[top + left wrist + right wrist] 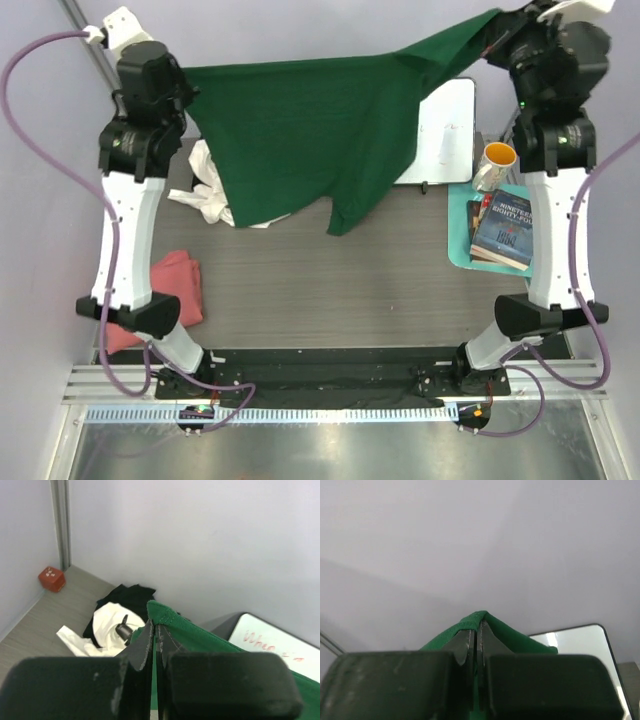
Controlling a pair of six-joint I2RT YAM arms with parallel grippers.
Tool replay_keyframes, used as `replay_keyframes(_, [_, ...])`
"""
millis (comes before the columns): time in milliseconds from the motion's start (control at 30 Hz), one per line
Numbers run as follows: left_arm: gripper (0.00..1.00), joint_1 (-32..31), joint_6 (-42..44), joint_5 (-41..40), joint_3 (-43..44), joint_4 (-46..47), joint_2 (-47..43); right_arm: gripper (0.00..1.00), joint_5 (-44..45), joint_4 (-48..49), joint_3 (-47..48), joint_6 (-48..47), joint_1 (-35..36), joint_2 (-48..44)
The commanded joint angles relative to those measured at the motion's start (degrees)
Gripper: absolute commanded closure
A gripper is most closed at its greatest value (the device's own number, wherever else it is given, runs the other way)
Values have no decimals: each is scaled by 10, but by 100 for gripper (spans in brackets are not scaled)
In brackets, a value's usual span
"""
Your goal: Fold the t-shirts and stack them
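Top view: dark green cloth t-shirt (pixel 300 130) hangs spread over the grey table (pixel 350 290), strung between left gripper (pixel 188 78) and right gripper (pixel 492 35). Crumpled white cloth t-shirt (pixel 208 195) under its left edge. Salmon pink cloth t-shirt (pixel 178 285) folded near-left.
Left wrist: jaws pressed together, pinching the green hem. Black cloth t-shirt (pixel 125 594) touches the white one.
Right wrist: jaws likewise pinching the green hem.

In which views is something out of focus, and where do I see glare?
Top external view: evenly lit and sharp, glare on the bottom metal panel. Left wrist view: the left tool near the lens is dark and blurred; the dark green t-shirt beyond is sharper. Right wrist view: the right tool is blurred too, and the whiteboard reflects a light.
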Motion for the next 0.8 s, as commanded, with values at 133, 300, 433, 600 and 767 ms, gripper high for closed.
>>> replay_keyframes(133, [100,7,22,0,11,-25,-97,99,4,3,-16,-20,-5,-101])
replay_keyframes(300, [100,7,32,-21,-121,-62,-129,99,19,4,-177,-29,-6,-200])
replay_keyframes(433, [100,8,34,-28,-166,-22,-137,99,24,-13,-192,-36,-6,-191])
replay_keyframes(600, [100,9,45,-46,-63,-35,-24,99,63,-18,-128,-45,-5,-116])
replay_keyframes(767, [100,16,34,-57,105,-51,114,99,95,-27,-19,-59,-9,6])
